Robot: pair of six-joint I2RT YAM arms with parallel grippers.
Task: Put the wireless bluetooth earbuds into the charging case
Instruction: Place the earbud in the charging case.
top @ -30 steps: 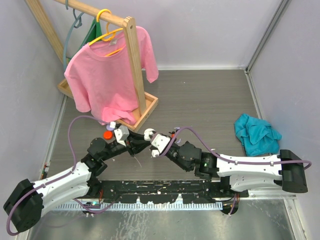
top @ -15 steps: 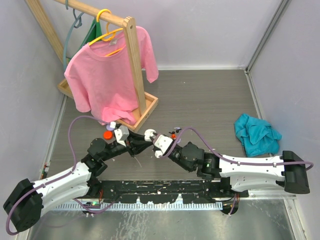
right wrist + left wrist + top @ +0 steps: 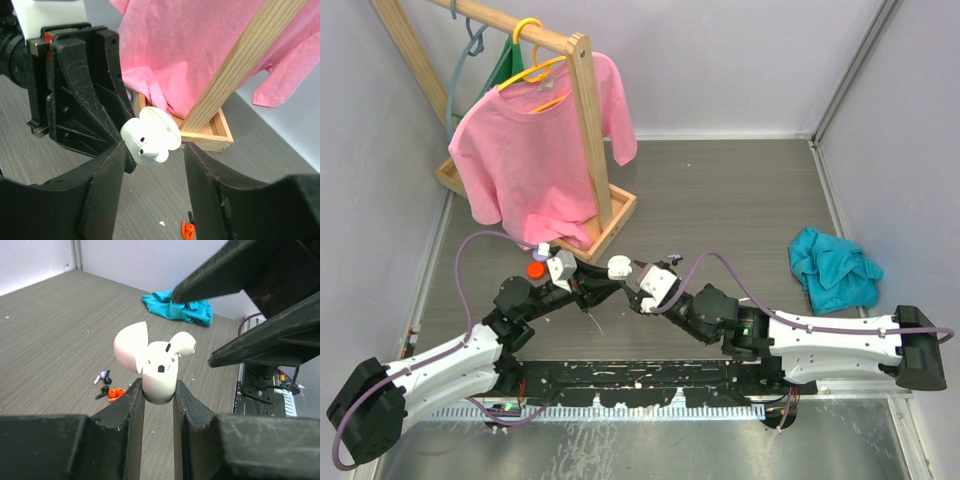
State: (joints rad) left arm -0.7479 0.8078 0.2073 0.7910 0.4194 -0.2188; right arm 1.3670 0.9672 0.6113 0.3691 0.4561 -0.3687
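Observation:
My left gripper (image 3: pixel 159 392) is shut on the white charging case (image 3: pixel 159 381) and holds it upright above the table, lid (image 3: pixel 131 346) open. A white earbud (image 3: pixel 181 342) lies tilted across the case's top, and one socket shows as a dark hole. My right gripper (image 3: pixel 156 152) is open and empty, its fingers apart on either side of the case (image 3: pixel 150 136) without touching it. Purple (image 3: pixel 101 375), black (image 3: pixel 105 390) and orange-red earbuds (image 3: pixel 116 393) lie loose on the table. In the top view the case (image 3: pixel 619 266) sits between both grippers.
A wooden rack (image 3: pixel 588 130) with a pink shirt (image 3: pixel 530 150) stands at the back left, its tray base (image 3: pixel 215 135) close behind the case. A small orange-red round case (image 3: pixel 535 268) lies by the left arm. A teal cloth (image 3: pixel 835 268) lies at the right.
My right gripper has drawn back to the right, a little away from the case. The left gripper still holds the case in the same place.

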